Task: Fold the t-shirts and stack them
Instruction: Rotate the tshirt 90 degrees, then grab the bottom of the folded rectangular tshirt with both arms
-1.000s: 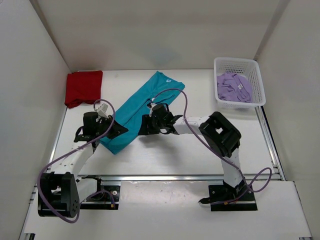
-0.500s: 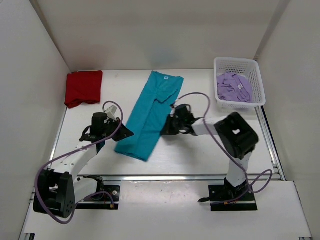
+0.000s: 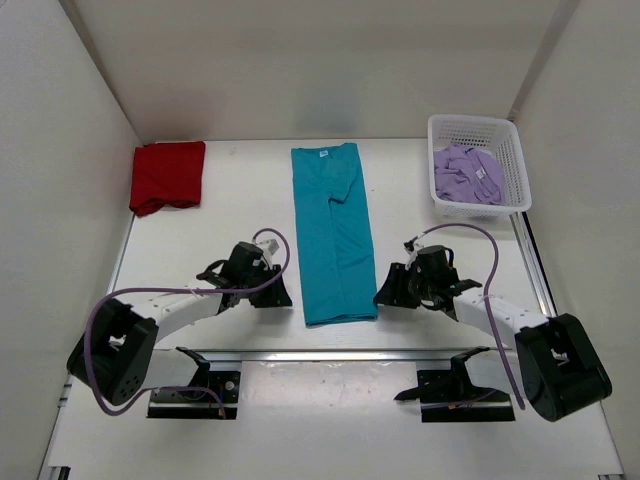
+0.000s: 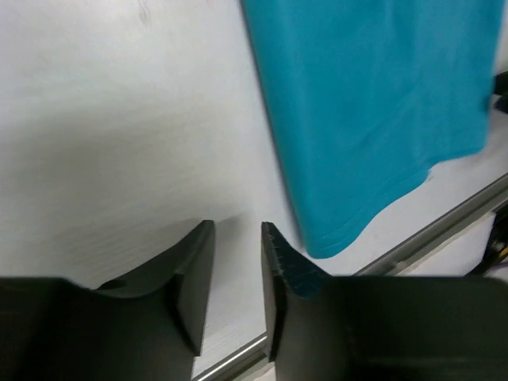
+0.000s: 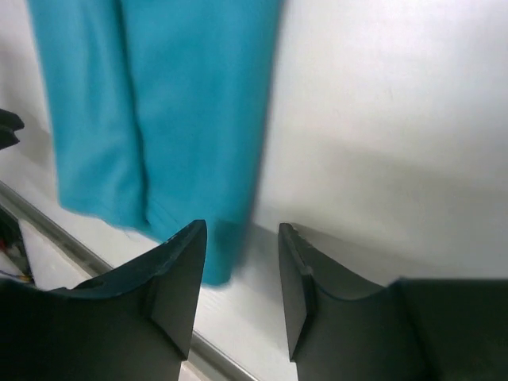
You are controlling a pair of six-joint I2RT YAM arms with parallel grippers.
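The teal blue t-shirt [image 3: 333,232] lies flat in the middle of the table as a long narrow strip, folded lengthwise, collar at the far end. It also shows in the left wrist view [image 4: 373,103] and the right wrist view [image 5: 159,103]. My left gripper [image 3: 283,296] sits just left of its near hem, jaws slightly apart and empty [image 4: 236,238]. My right gripper [image 3: 386,296] sits just right of the hem, open and empty [image 5: 242,238]. The dark red t-shirt [image 3: 168,175] lies folded at the far left. The lavender t-shirt [image 3: 468,174] lies crumpled in the basket.
The white lattice basket [image 3: 478,128] stands at the far right corner. A metal rail [image 3: 330,353] runs along the table's near edge, close behind both grippers. White walls close in the left, right and far sides.
Both grippers have let go of the teal shirt and drawn back toward the near edge. The shirt, slanted and lifted before, now lies straight and flat.
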